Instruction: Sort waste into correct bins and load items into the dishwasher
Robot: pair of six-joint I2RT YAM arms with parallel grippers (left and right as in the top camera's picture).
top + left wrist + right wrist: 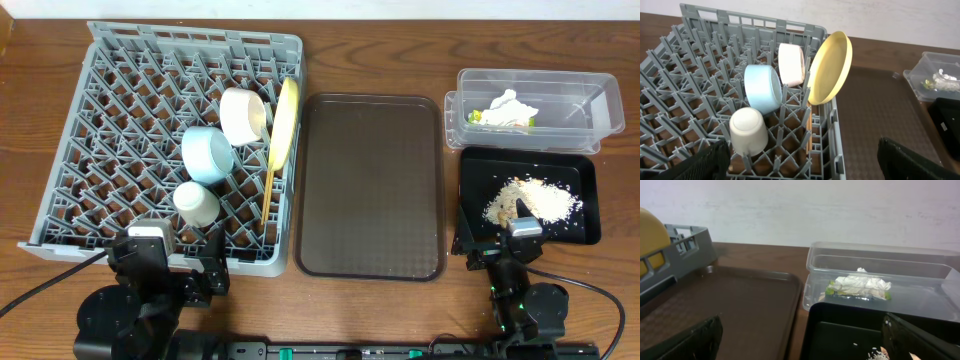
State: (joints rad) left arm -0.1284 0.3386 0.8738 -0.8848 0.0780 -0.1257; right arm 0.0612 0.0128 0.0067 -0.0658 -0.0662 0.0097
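Note:
The grey dish rack (100, 130) holds the yellow-green plate (286, 118) on edge, the white bowl with pinkish outside (243, 114), the light blue bowl (207, 154), the small white cup (197, 202) and the chopsticks (266, 190). They also show in the left wrist view: plate (830, 67), blue bowl (762, 88), cup (748, 131). The crumpled wrapper (506, 111) lies in the clear tub (590, 100). The crumbs (535, 200) lie in the black tray (585, 225). My left gripper (175, 270) is open and empty at the rack's near edge. My right gripper (510, 250) is open and empty at the black tray's near edge.
The brown serving tray (370, 185) lies between the rack and the bins. Both arm bases sit at the table's front edge. In the right wrist view the tub (880, 267) stands behind the black tray (840, 325), with the brown tray (730, 310) to the left.

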